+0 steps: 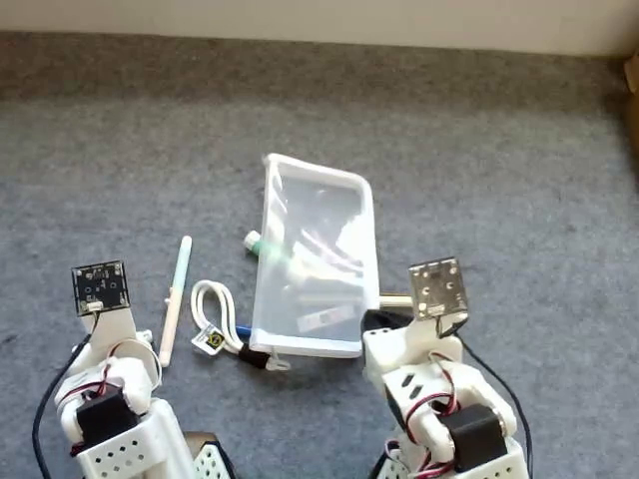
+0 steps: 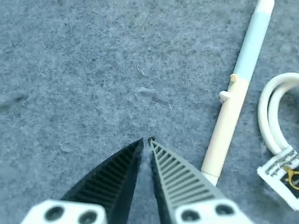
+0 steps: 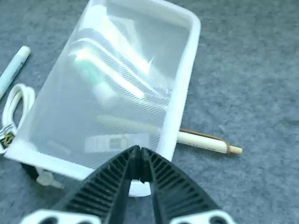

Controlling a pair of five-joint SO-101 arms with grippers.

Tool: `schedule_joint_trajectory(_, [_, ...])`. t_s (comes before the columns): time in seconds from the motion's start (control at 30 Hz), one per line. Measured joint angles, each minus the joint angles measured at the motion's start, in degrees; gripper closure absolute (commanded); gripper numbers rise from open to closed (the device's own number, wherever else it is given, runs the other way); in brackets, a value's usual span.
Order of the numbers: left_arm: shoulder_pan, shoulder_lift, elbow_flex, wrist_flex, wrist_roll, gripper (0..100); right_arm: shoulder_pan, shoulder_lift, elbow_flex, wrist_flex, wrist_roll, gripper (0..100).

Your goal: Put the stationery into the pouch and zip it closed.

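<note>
While the left pincer (image 2: 145, 140) sits slightly open and the right pincer (image 3: 138, 149) closed, the tag (image 2: 280, 171) — tiny print — is illegible.

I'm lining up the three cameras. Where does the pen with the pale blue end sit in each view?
High view: the pen lies on the carpet left of the pouch, beside the white cord.
Left wrist view: the pen runs alongside the cord.
Right wrist view: its blue end shows just past the cord, off the pouch.
Shared landmark: the white cord.
</note>
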Motion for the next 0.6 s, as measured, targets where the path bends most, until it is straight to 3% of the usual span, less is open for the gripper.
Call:
schedule_joint_trajectory(0.33, [0.0, 0.0, 0.0, 0.0, 0.0, 96, -10.5, 24.0, -13.0, 0.7, -4.5, 99.4])
schedule_joint_trajectory(0.6, [0.0, 0.0, 0.0, 0.0, 0.0, 96, -20.9, 39.3, -15.0, -0.2, -7.6, 99.4])
